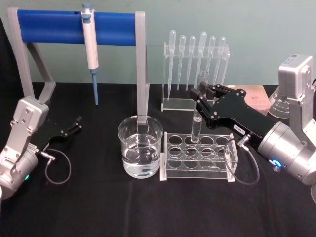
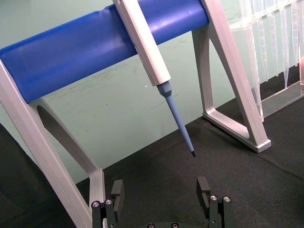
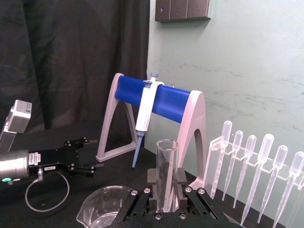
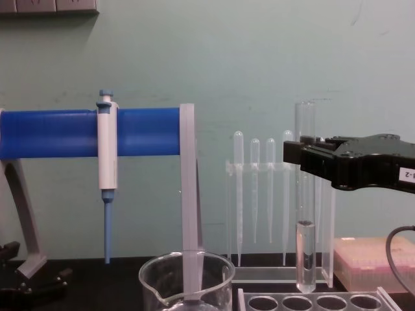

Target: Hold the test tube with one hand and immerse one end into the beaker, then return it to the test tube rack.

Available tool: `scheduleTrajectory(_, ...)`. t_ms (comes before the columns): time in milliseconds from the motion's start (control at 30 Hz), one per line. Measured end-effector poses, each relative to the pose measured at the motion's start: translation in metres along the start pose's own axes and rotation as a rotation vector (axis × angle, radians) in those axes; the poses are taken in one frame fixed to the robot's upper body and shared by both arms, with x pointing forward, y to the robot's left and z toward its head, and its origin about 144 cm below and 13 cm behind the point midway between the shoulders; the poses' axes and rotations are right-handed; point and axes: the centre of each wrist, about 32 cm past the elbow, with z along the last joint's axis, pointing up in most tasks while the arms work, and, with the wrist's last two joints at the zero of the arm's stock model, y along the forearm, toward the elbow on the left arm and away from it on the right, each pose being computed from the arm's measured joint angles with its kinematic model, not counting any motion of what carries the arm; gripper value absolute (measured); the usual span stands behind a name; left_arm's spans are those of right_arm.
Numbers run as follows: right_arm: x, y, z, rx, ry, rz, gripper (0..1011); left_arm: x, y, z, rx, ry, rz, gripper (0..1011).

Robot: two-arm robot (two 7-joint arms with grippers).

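Note:
The test tube [image 1: 196, 128] is a clear glass tube with a little liquid at its bottom. It hangs upright with its rounded end just above the clear tube rack [image 1: 197, 173]. My right gripper [image 1: 201, 92] is shut on the tube's upper part, below the open rim. In the chest view the tube [image 4: 305, 259] hangs from the right gripper [image 4: 299, 154], to the right of the beaker [image 4: 188, 278]. The right wrist view has the tube [image 3: 167, 166] between the fingers [image 3: 151, 176]. The wide beaker [image 1: 140, 145], partly filled with clear liquid, stands left of the rack. My left gripper [image 1: 76, 123] rests open at the far left.
A blue-barred stand [image 1: 74, 22] holding a pipette [image 1: 90, 54] rises behind the beaker. A clear holder with several plastic pipettes [image 1: 195, 54] stands behind the rack. A pink box [image 4: 373, 262] and a flask [image 1: 279, 106] sit at the right. The left gripper [image 2: 160, 192] faces the stand.

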Motion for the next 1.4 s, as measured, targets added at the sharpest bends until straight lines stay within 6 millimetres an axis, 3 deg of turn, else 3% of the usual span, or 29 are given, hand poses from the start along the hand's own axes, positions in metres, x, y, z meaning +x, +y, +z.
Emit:
scheduleTrajectory(1167,0.0,0.0,0.0,0.0,0.0,0.0,225,0.0,0.0,0.0,0.0,0.0,0.0,1000)
scheduleTrajectory(1400,0.0,0.004,0.013,0.036,-0.022,0.0,224,0.0,0.0,0.0,0.0,0.0,0.0,1000)
